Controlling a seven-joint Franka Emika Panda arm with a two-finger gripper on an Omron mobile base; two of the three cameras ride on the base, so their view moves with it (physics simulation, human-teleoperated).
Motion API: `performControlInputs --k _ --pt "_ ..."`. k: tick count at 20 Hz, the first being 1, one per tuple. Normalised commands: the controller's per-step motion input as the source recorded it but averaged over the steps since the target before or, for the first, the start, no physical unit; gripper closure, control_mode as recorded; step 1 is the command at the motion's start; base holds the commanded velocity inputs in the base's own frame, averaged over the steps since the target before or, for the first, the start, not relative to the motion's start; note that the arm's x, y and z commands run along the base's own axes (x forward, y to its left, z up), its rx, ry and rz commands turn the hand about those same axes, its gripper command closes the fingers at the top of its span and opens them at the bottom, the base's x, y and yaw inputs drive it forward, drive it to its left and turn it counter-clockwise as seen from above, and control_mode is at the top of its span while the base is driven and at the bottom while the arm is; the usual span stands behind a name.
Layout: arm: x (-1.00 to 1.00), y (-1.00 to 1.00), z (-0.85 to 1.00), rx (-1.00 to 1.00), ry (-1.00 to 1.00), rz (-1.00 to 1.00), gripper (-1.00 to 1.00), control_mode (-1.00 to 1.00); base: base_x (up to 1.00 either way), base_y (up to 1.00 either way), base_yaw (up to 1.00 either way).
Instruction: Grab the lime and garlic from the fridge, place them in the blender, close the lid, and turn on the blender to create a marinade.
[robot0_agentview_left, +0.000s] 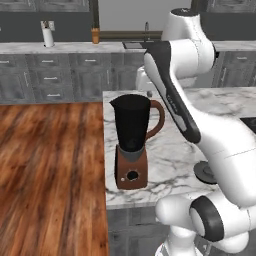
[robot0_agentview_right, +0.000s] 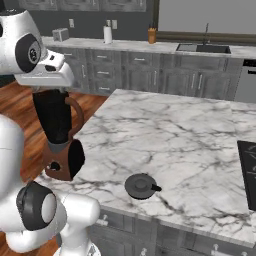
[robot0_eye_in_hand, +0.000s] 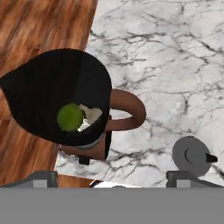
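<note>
Hovering over the blender (robot0_eye_in_hand: 57, 98), gripper (robot0_eye_in_hand: 111, 177) spread and empty.
Lime (robot0_eye_in_hand: 70, 117) and garlic (robot0_eye_in_hand: 91, 113) inside; lid (robot0_eye_in_hand: 190, 155) on counter (robot0_eye_in_hand: 175, 65).

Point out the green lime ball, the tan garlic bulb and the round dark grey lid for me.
Green lime ball (robot0_eye_in_hand: 70, 117), hand view: its top, inside the black jar.
Tan garlic bulb (robot0_eye_in_hand: 92, 114), hand view: its visible side beside the lime.
Round dark grey lid (robot0_agentview_right: 140, 185), right base view: its centre knob, on the marble counter.
</note>
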Motion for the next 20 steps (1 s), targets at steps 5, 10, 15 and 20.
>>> performControlInputs --k 5,10,15,20 --pt "-0.82 -1.0 -0.04 0.06 -0.11 0.0 -1.0 -1.0 0.0 0.0 0.0" --pt "-0.51 -1.0 -0.37 0.01 -0.01 0.02 -1.0 -1.0 0.0 0.0 0.0" --pt "-0.15 -1.0 -0.54 0.0 0.01 0.08 -1.0 -1.0 0.0 0.0 0.0" --pt "0.04 -0.84 -0.8 0.0 0.17 0.0 -1.0 -1.0 0.0 0.0 0.0"
